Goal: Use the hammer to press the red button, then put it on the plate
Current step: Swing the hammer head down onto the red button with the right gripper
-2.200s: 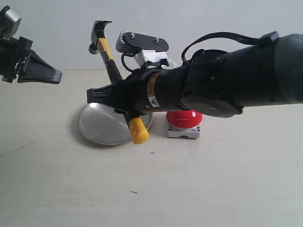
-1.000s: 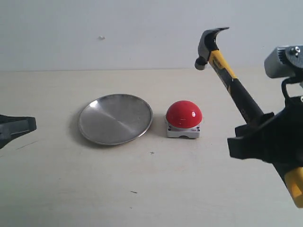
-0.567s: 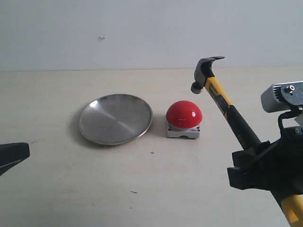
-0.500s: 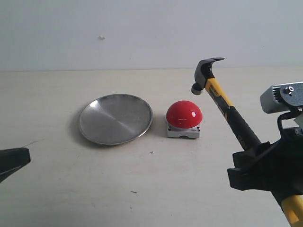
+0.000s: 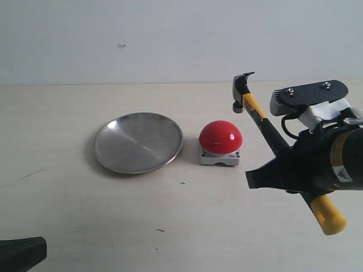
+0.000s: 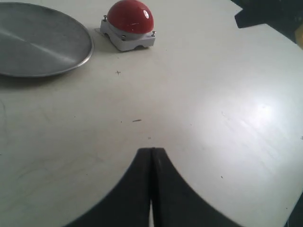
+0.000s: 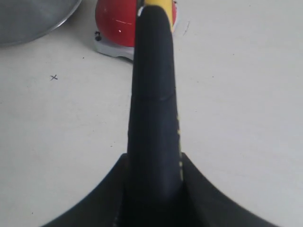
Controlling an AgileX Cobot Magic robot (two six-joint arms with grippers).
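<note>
There was one hammer (image 5: 264, 123), one red button (image 5: 220, 137), one plate (image 5: 138, 141) and one table (image 5: 181, 226), and there were two grippers, one left gripper (image 6: 151, 151) and one right gripper (image 7: 154, 163)

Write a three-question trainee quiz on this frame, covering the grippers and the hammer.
1. Fill in: the left gripper has its jaws ____.
2. Which gripper holds the hammer? A) the left gripper B) the right gripper C) neither
3. True or false: the hammer's head rests on the red button.

Key: 1 shut, with nothing between them. 2 B, clamped on the black handle. 3 false, the head hangs in the air above and to the right of the dome in the exterior view.
</note>
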